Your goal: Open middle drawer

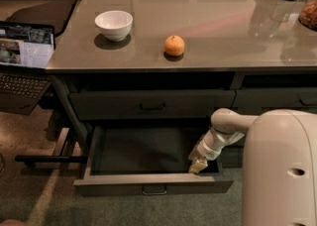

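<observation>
The middle drawer (pixel 119 186) is a wide dark grey-green drawer under the counter. It stands pulled out, showing its dark inside, with a small bar pull (pixel 154 189) at the centre of its front. My gripper (pixel 197 165) reaches down into the drawer's right front corner, just behind the front panel. The pale forearm (pixel 224 131) runs up and right to the large arm housing (pixel 280 170). The slimmer top drawer (pixel 152 104) above it is closed.
A white bowl (pixel 114 24) and an orange (pixel 174 45) sit on the grey countertop (pixel 223 17). An open laptop (pixel 22 66) is at the left on a low stand. Another closed drawer (pixel 277 98) is at the right. Green carpet (pixel 49 205) lies in front.
</observation>
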